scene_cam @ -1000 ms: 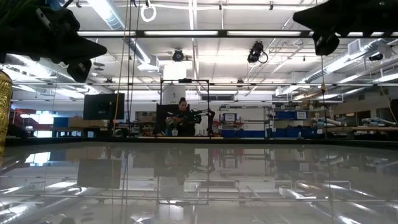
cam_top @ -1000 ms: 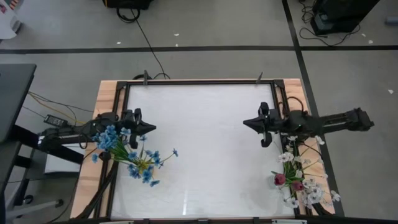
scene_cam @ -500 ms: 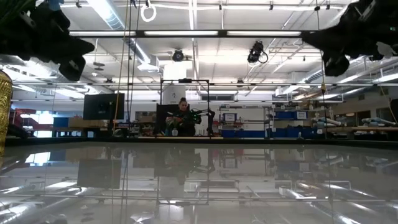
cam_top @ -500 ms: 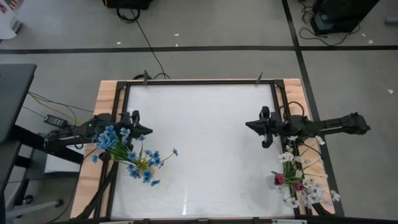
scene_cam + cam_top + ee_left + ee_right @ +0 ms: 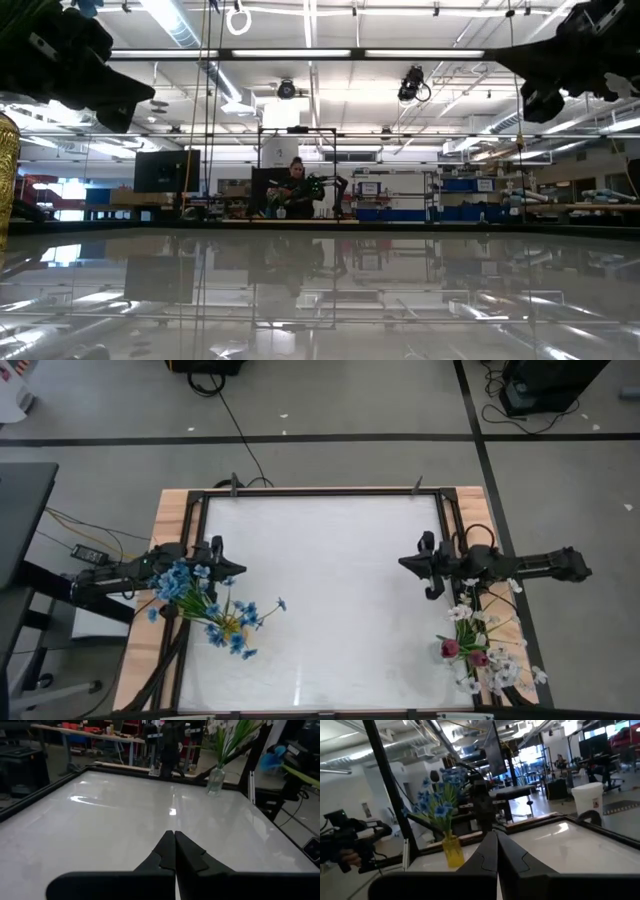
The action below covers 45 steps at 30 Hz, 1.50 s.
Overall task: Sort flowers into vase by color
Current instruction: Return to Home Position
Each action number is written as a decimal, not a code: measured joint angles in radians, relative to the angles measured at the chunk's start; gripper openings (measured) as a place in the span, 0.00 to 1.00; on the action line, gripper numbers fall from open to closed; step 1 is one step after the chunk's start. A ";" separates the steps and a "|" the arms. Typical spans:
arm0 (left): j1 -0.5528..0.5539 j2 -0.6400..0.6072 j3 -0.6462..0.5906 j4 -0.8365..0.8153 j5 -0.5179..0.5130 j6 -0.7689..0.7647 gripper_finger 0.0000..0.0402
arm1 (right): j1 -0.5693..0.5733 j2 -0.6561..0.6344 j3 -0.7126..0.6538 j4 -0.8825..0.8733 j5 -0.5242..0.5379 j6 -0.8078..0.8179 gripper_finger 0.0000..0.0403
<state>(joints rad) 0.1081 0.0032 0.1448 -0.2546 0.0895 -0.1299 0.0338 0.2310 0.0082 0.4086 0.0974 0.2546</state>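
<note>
A bunch of blue flowers (image 5: 190,585) stands with its stems in a yellow vase (image 5: 452,851) at the table's near left. White sprays and dark red buds (image 5: 478,645) stand in a clear glass vase (image 5: 216,780) at the near right. My left gripper (image 5: 243,568) hovers shut at the left edge, just beyond the blue bunch, pointing level toward the table's middle. My right gripper (image 5: 402,563) hovers shut at the right edge, just beyond the white sprays, also pointing inward. Neither holds anything.
A black frame (image 5: 320,491) runs round the white tabletop (image 5: 320,600), whose middle lies bare between the two arms. Wooden strips and cables line the left and right edges. Far behind the table, in the low view, a person (image 5: 295,185) sits at a desk.
My right gripper has drawn back toward the table's right edge and sunk a little, staying shut. My left gripper has rolled slightly about its own line and stayed shut. The flowers and vases have not moved.
</note>
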 joint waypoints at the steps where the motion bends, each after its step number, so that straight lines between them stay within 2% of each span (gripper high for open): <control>1: 0.000 0.000 0.000 0.003 0.001 -0.001 0.00 | -0.008 -0.012 0.000 -0.014 0.001 -0.004 0.01; 4: 0.000 0.000 -0.027 0.035 0.006 -0.012 0.00 | -0.038 -0.037 0.000 -0.023 0.009 -0.025 0.01; 8: 0.000 0.005 -0.123 0.253 0.005 -0.052 0.00 | -0.084 -0.049 0.000 -0.044 -0.023 -0.021 0.01; 10: 0.000 0.008 -0.135 0.298 0.009 -0.055 0.00 | -0.098 -0.049 -0.001 -0.050 -0.063 -0.006 0.01; 20: 0.002 0.008 -0.136 0.284 0.009 -0.025 0.00 | -0.115 -0.048 -0.002 -0.154 -0.090 -0.011 0.01; 27: 0.002 0.010 -0.136 0.282 0.005 -0.038 0.01 | -0.121 -0.048 -0.002 -0.163 -0.089 -0.037 0.03; 34: 0.002 0.010 -0.137 0.282 0.004 -0.039 0.06 | -0.121 -0.044 -0.001 -0.388 -0.046 -0.048 0.06; 45: 0.002 0.010 -0.137 0.285 0.002 -0.039 0.06 | -0.123 -0.002 -0.002 -0.381 -0.038 -0.041 0.06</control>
<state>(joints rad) 0.1097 0.0132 0.0078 0.0299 0.0914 -0.1688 -0.0895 0.2291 0.0067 0.0279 0.0593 0.2136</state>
